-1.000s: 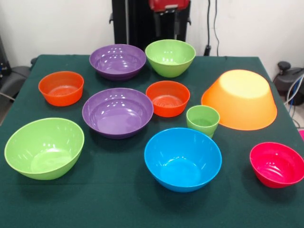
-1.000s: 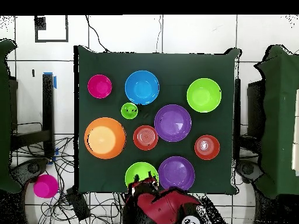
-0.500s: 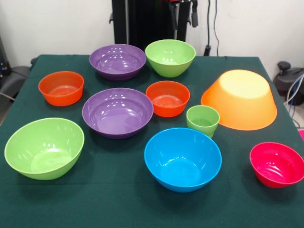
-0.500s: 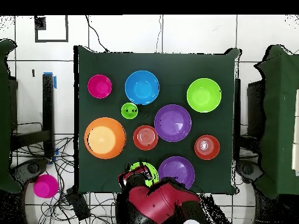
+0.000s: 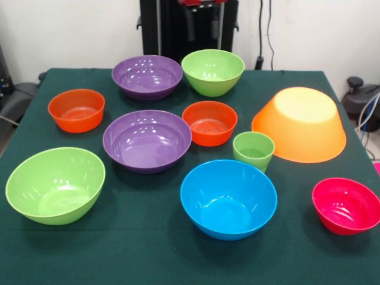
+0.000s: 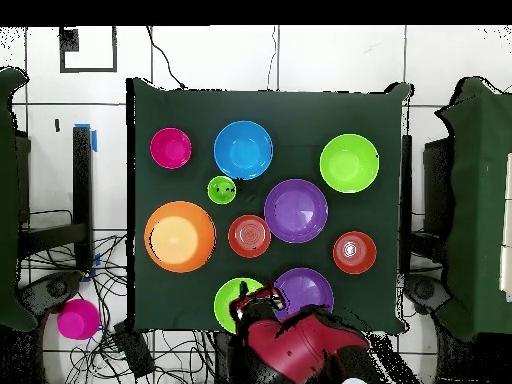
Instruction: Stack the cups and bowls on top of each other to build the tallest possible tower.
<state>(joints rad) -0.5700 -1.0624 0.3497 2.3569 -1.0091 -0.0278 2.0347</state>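
One light-green cup (image 5: 253, 151) stands upright between the blue bowl (image 5: 228, 199) and the orange-yellow bowl (image 5: 300, 124), which lies upside down. Two purple bowls (image 5: 147, 140) (image 5: 147, 76), two green bowls (image 5: 55, 184) (image 5: 213, 71), two orange-red bowls (image 5: 76, 110) (image 5: 209, 122) and a pink-red bowl (image 5: 347, 205) stand apart, none stacked. My gripper (image 5: 202, 27) hangs open and empty at the table's far edge, above and behind the far green bowl. In the overhead view the gripper (image 6: 255, 298) is between that green bowl (image 6: 233, 297) and the purple bowl (image 6: 305, 290).
The table's dark green cloth (image 5: 148, 255) bears all the bowls. The black pedestal (image 5: 169, 29) stands behind the far edge. A pink round thing (image 6: 78, 319) and cables lie on the floor beside the table.
The gripper has shifted left in the front view, and the arm has swung right in the overhead view. No bowl or cup has moved.
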